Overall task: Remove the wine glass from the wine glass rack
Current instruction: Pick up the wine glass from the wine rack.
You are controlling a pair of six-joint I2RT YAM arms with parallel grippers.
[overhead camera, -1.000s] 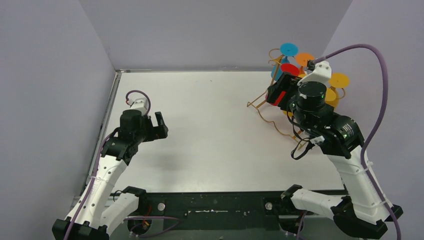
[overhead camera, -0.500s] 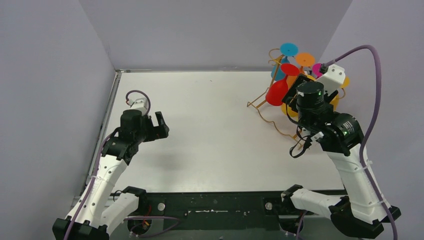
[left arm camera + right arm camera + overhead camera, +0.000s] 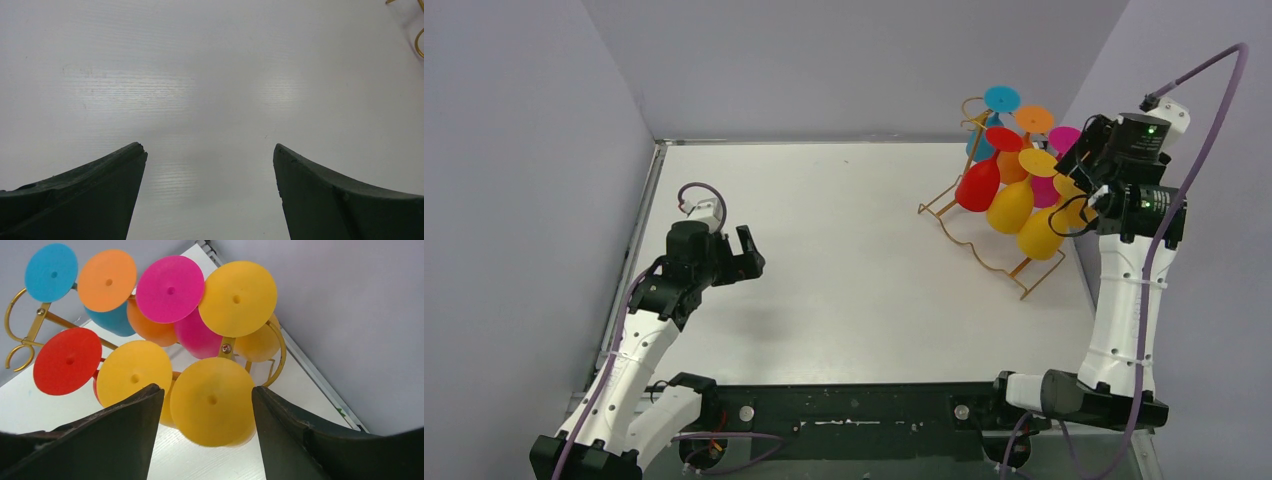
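The gold wire wine glass rack stands at the far right of the table, with several coloured wine glasses hanging bowl-down on it. My right gripper is raised at the rack's right side, its jaws open. In the right wrist view the round glass feet face me on the rack. The nearest yellow wine glass sits framed between my right gripper fingers, and nothing is clamped. My left gripper hovers open over the left of the table, with only bare table between its fingers.
Red, yellow, orange, blue and pink glasses crowd the rack. The right wall stands close behind my right arm, and the table's right edge runs just past the rack.
My right arm has swung to the right, from over the rack's front to its right side, uncovering the glasses. The left arm has stayed put.
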